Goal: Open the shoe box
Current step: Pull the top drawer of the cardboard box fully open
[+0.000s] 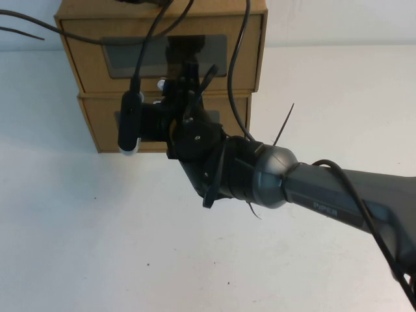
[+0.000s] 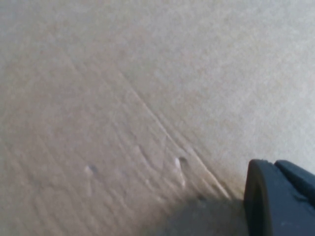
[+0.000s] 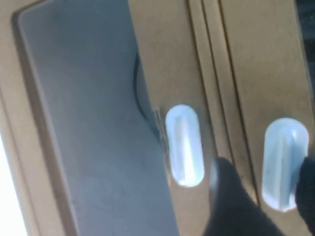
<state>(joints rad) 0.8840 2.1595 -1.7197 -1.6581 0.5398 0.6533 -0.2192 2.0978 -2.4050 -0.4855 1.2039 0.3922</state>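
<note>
1. One left gripper sits close against a tan surface; I cannot tell its grip.
2. Stacked shoe boxes stand far, left of centre.
3. Right gripper is at their fronts, jaws released astride a pale handle.

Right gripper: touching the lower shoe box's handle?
Cannot tell. Right wrist view: right gripper's open fingers flank the handle, one overlapping its edge. Left gripper sits near cardboard.

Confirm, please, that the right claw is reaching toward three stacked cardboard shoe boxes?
Not quite: the high view shows two stacked cardboard shoe boxes, not three. The right claw does reach toward them; the left claw shows only in its wrist view.
</note>
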